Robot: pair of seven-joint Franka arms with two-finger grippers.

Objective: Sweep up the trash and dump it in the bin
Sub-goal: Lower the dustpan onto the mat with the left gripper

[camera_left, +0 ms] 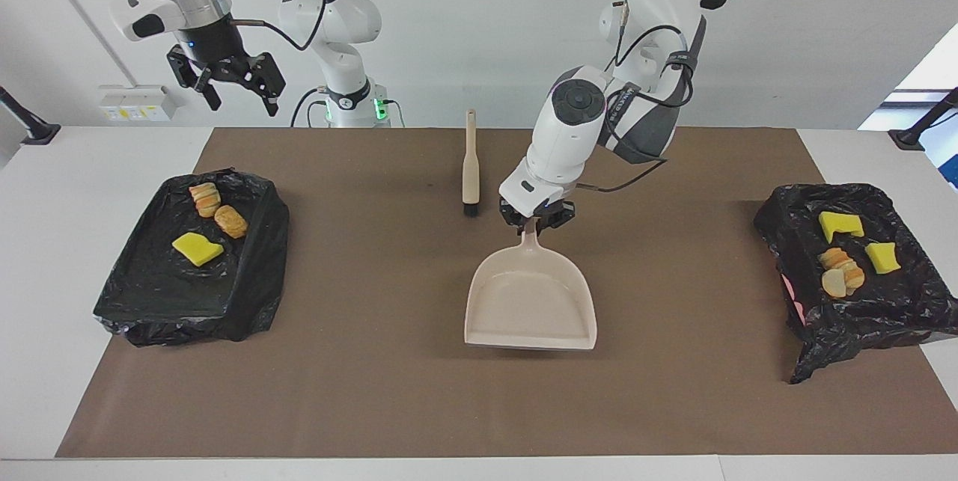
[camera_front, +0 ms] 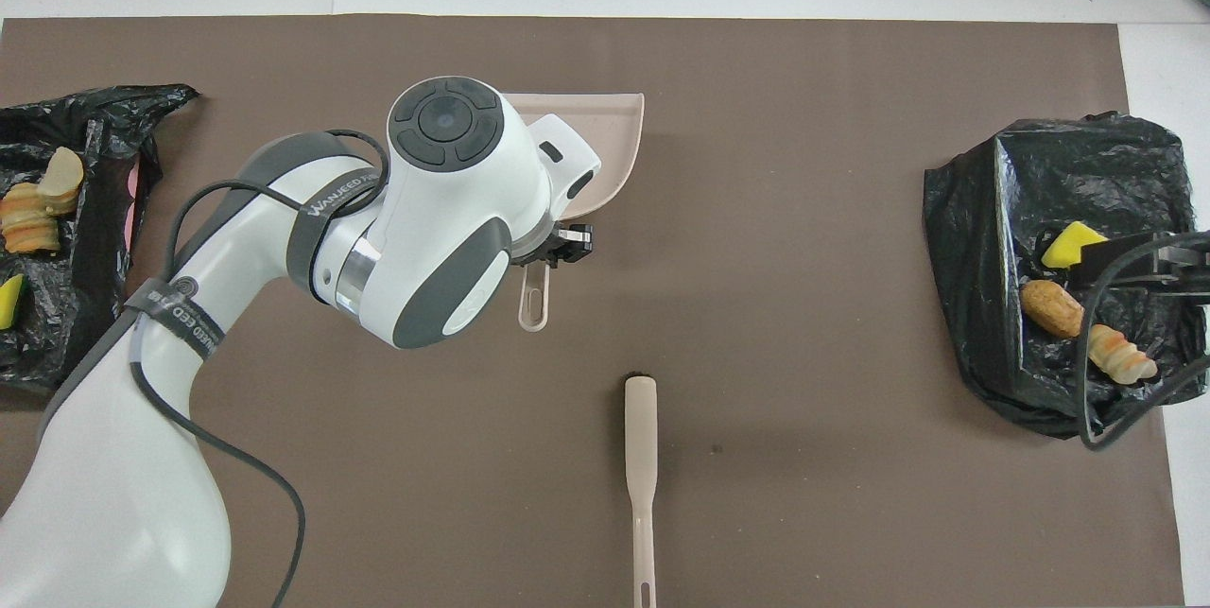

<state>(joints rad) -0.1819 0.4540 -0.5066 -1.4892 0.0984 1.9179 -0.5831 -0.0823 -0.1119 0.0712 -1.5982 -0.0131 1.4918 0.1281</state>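
Note:
My left gripper [camera_left: 536,222] is shut on the handle of the beige dustpan [camera_left: 531,309], which hangs empty just over the middle of the brown mat, its mouth pointing away from the robots. In the overhead view the arm hides most of the dustpan [camera_front: 610,140]. Trash lies in two black-lined bins. The bin [camera_left: 142,313] at the right arm's end holds a yellow sponge chunk [camera_left: 197,249] and two bread lumps [camera_left: 217,210]. The bin [camera_left: 861,339] at the left arm's end holds two yellow chunks [camera_left: 840,224] and bread lumps [camera_left: 841,271]. My right gripper [camera_left: 245,103] waits open, high over its bin.
The beige brush [camera_left: 470,167] lies on the mat nearer to the robots than the dustpan, bristles pointing away from them, also seen from overhead as the brush [camera_front: 640,438]. The brown mat [camera_left: 374,391] covers most of the white table.

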